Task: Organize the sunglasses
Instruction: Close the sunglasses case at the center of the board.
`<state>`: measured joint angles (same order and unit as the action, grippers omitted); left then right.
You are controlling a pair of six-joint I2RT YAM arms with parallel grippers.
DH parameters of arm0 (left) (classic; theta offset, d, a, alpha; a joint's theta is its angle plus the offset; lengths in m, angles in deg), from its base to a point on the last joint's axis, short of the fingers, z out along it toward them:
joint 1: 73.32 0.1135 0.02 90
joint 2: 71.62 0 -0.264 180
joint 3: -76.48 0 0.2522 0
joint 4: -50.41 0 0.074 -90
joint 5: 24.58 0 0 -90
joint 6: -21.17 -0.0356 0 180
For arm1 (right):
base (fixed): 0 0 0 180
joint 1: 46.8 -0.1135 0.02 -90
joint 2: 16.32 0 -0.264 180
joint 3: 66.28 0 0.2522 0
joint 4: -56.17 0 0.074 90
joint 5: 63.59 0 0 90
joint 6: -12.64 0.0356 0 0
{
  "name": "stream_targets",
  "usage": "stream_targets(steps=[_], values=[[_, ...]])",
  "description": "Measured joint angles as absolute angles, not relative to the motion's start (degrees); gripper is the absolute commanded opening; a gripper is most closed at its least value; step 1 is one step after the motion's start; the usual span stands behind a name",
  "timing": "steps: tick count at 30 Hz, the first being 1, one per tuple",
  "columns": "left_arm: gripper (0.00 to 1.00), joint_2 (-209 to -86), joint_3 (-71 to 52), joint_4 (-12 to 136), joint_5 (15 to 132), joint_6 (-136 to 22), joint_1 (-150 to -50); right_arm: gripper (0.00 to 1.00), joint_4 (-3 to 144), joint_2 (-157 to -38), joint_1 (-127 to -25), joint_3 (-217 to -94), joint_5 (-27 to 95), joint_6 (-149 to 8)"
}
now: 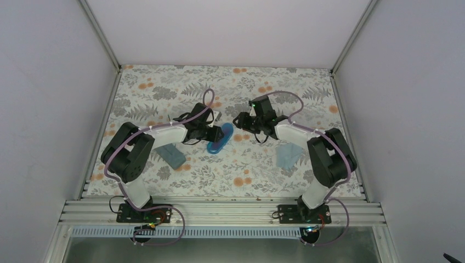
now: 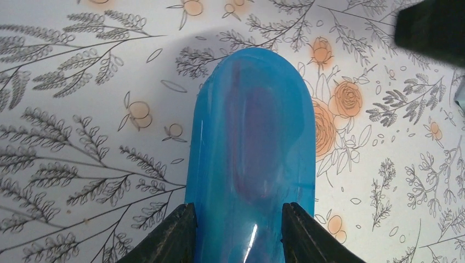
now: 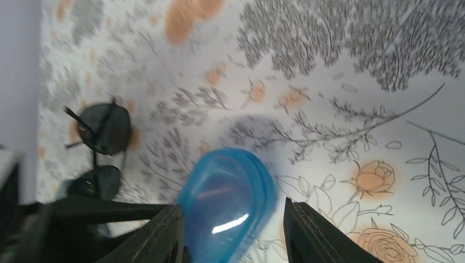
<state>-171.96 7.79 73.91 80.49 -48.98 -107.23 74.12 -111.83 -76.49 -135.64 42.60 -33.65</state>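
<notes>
Left pincer [image 2: 238, 207] clamped, right pincer [image 3: 234, 205] parted, both pointed inward.

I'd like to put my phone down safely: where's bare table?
The table is bare along the back wall, and in the near middle between the left blue-grey piece and the right blue-grey piece. Crowded: the centre, where left gripper and right gripper meet at the blue case.

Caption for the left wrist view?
Left gripper clamps glossy translucent blue oblong case over floral tablecloth.

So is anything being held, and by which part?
The left pincer clamps the blue case by its sides at one end; the right pincer stands open at the other end.
</notes>
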Motion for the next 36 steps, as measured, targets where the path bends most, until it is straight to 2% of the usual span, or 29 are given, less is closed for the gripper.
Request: stream_targets(steps=[3,13,26,36], values=[[0.39,-172.6,7.2,73.9,81.5,-50.5,-107.2,0.51,75.0,-115.3,-76.3,-135.9,44.2,-37.1],[0.51,-172.6,6.5,75.7,83.6,-52.5,-107.3,0.51,76.8,-120.6,-76.4,-138.0,49.7,-41.1],[0.54,-172.0,4.9,83.8,84.3,-50.1,-108.0,0.5,76.9,-120.6,-76.4,-138.1,52.9,-41.1],[0.76,-170.5,4.6,87.5,83.6,-47.0,-107.9,0.52,76.7,-118.9,-76.4,-137.3,53.1,-41.1]])
